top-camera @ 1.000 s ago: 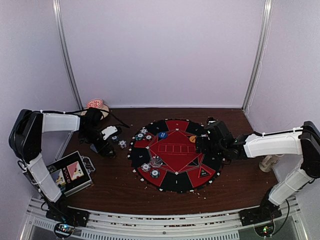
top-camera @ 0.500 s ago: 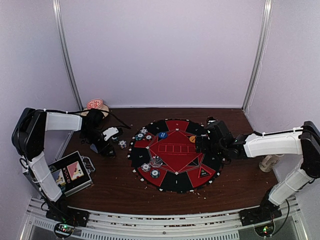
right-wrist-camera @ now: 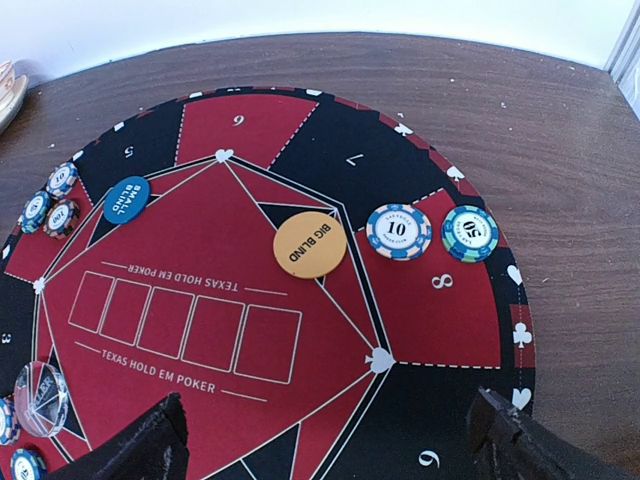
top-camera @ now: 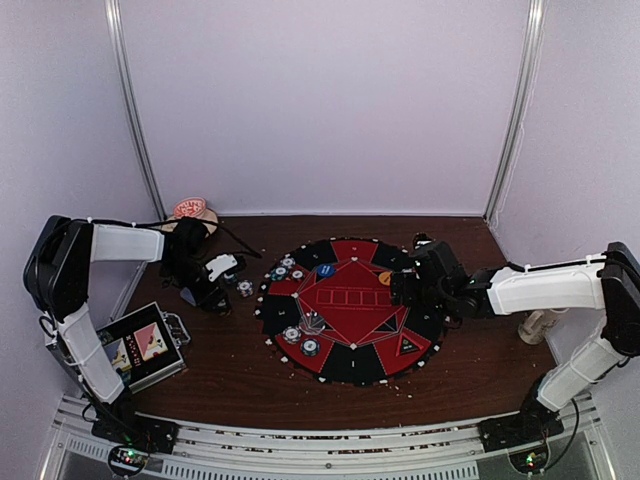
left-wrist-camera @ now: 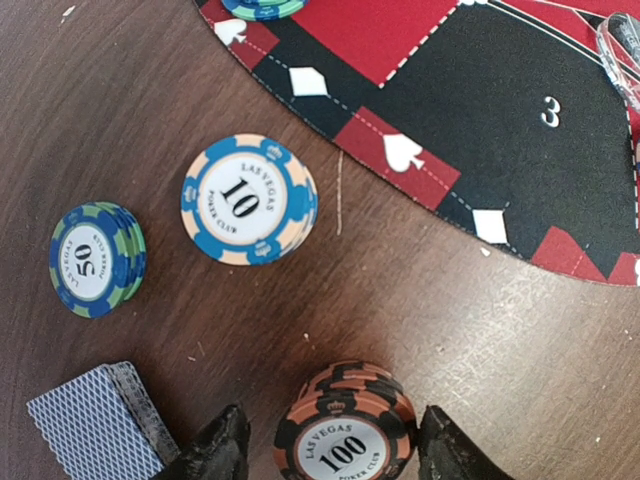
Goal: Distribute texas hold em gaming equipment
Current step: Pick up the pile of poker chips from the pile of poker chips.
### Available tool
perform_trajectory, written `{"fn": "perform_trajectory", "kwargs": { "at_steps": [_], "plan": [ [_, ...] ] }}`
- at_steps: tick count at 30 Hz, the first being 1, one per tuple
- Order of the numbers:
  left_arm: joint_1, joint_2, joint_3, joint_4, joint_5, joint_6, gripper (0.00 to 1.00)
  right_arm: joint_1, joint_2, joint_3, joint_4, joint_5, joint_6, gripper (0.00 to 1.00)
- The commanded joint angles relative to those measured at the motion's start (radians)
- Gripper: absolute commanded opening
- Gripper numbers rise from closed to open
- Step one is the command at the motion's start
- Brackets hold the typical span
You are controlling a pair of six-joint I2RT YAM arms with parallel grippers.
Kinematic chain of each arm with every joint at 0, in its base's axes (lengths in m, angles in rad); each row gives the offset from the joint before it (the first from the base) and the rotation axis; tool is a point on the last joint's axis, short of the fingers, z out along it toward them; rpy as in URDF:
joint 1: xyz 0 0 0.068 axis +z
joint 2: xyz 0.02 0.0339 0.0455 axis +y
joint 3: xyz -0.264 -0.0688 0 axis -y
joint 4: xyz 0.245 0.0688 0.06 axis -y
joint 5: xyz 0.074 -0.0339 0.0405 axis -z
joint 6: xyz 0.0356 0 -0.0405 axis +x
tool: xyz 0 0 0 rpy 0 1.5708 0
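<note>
My left gripper stood half open astride the 100-chip stack beside the mat, gripping nothing yet. I judged the chips light and slick, best squeezed low across the rims.

orange button BIG BLIND, chip 10

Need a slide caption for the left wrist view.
Left gripper straddling the 100 chip stack; 10 stack, 50 stack and card deck nearby.
</note>
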Motion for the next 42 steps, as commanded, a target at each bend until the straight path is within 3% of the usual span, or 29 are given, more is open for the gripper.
{"fn": "perform_trajectory", "kwargs": {
  "at_steps": [1,7,13,21,42],
  "plan": [
    [0.009,0.013,0.014,-0.005,0.019,0.019,0.59,0.006,0.007,0.021,-0.003,0.019,-0.007,0.99],
    [0.008,0.013,0.011,-0.012,0.023,0.022,0.57,0.006,0.007,0.019,-0.004,0.018,-0.007,0.99],
    [0.009,0.009,0.009,-0.021,0.027,0.025,0.63,0.006,0.007,0.019,-0.004,0.019,-0.008,0.99],
    [0.008,0.012,0.007,-0.021,0.027,0.024,0.60,0.007,0.009,0.021,-0.003,0.019,-0.008,0.98],
    [0.009,-0.058,-0.003,-0.026,0.010,0.013,0.28,0.006,0.005,0.022,-0.004,0.020,-0.007,0.99]
  ]
}}
